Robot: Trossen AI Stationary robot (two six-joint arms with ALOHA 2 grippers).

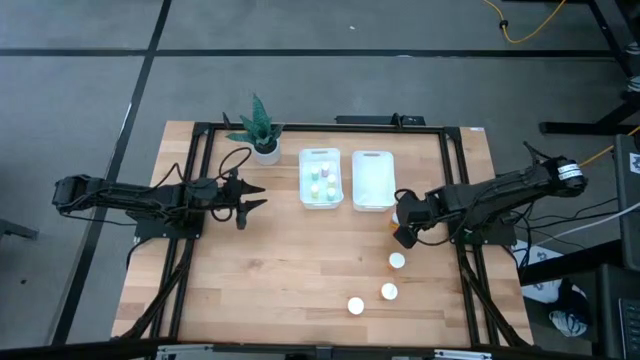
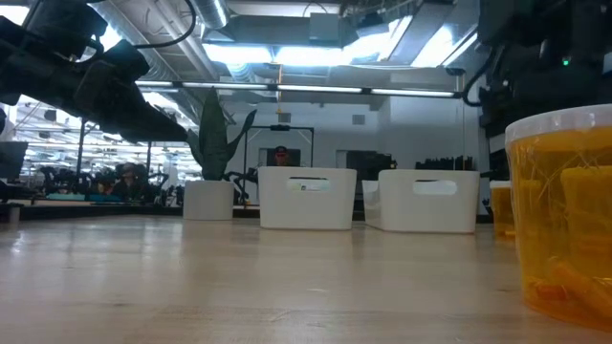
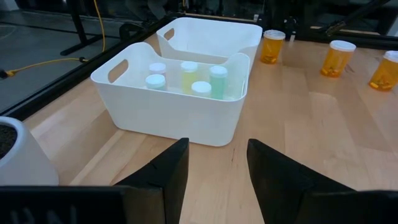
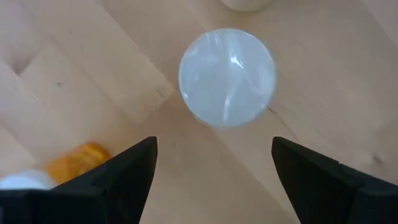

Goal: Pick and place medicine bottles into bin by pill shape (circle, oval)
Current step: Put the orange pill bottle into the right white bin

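Amber bottle (image 2: 564, 215) nearest cam; R hand (image 4: 214, 165) wide open, empty, over white cap (image 4: 227, 77); L hand (image 3: 217, 171) part-open, empty.

Left arm stretched in from the table's left side, wrist level, left hand (image 1: 254, 197) hovering above the table with fingers (image 3: 163, 175) parted and nothing between them. Right arm reaching in from the right edge, bent at the elbow, wrist tipped downward, right hand (image 4: 214, 171) spread wide, fingers (image 4: 127, 169) apart, gripping nothing.
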